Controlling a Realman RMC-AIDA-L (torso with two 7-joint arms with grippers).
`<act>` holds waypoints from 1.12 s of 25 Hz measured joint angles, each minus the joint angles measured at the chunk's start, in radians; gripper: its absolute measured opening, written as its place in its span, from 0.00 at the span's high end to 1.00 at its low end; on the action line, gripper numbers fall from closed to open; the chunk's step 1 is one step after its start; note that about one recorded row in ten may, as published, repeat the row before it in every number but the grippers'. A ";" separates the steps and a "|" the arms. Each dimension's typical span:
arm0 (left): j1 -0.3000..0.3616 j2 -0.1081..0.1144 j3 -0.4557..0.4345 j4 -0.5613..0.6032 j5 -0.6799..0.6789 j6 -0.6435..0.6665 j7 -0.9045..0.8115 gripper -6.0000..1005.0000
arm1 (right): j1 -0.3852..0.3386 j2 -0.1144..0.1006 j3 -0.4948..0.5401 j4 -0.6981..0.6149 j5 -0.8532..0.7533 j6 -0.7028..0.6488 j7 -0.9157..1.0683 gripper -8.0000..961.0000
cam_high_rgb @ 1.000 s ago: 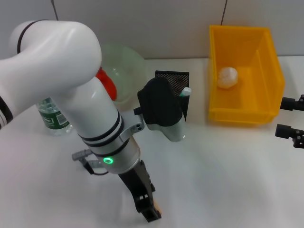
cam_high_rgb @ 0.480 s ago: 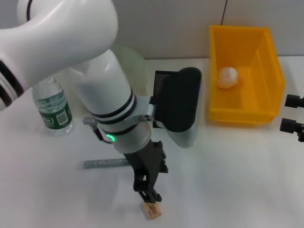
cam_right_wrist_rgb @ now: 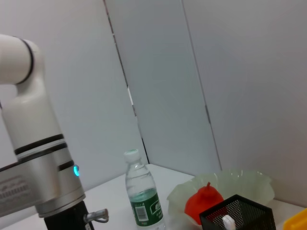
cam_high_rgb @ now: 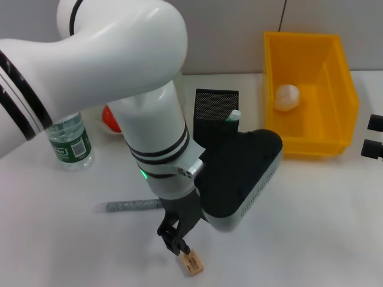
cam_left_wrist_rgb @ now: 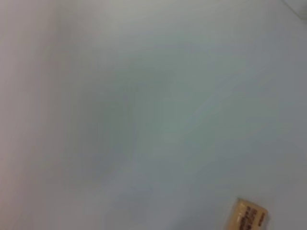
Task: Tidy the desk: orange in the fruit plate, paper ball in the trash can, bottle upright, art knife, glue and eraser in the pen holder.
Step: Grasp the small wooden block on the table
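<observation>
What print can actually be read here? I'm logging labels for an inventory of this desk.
None is legible.
Bottle: green label with white print and a barcode patch, too small to read.
Eraser: tan sleeve with dark print, blurred in the head and left wrist views.
Pen holder, yellow bin, art knife: no visible text.

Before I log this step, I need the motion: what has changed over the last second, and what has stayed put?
The left gripper has turned and risen slightly at the eraser, holding nothing I can see. The arm's move uncovered the art knife. The bottle, pen holder, paper ball and the right gripper at the far right stayed put.
</observation>
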 joint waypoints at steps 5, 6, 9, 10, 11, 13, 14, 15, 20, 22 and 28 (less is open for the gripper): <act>-0.023 0.000 0.041 0.043 0.020 0.045 0.040 0.35 | 0.001 0.002 0.004 -0.010 0.000 0.003 0.002 0.22; -0.028 0.000 0.052 0.042 0.020 0.045 0.042 0.35 | 0.003 0.002 0.005 -0.012 -0.002 0.003 0.002 0.22; -0.049 0.000 0.068 0.012 0.014 0.037 0.059 0.35 | 0.008 0.000 0.004 -0.014 -0.004 0.004 -0.003 0.22; -0.055 0.000 0.070 -0.005 0.008 0.031 0.068 0.35 | 0.010 -0.001 0.002 -0.015 -0.005 0.004 -0.004 0.22; -0.060 0.000 0.074 -0.023 0.001 0.024 0.076 0.35 | 0.012 -0.002 0.000 -0.015 -0.005 0.004 -0.005 0.22; -0.065 0.000 0.081 -0.048 -0.009 0.011 0.087 0.35 | 0.017 -0.003 -0.003 -0.015 -0.005 0.004 -0.006 0.22; -0.065 0.000 0.084 -0.054 -0.012 0.006 0.090 0.35 | 0.018 -0.003 -0.005 -0.015 -0.005 0.004 -0.007 0.22; -0.064 0.000 0.086 -0.059 -0.014 0.003 0.094 0.35 | 0.019 -0.003 -0.006 -0.015 -0.006 0.004 -0.008 0.22; -0.061 0.000 0.083 -0.066 -0.025 0.001 0.105 0.35 | 0.020 0.000 -0.005 -0.022 -0.006 0.004 -0.009 0.22; -0.059 0.000 0.078 -0.072 -0.033 0.002 0.112 0.35 | 0.019 0.001 0.000 -0.024 -0.006 0.004 -0.009 0.22; -0.061 0.000 0.067 -0.092 -0.066 0.007 0.138 0.35 | 0.020 0.002 0.003 -0.038 -0.006 0.016 -0.004 0.22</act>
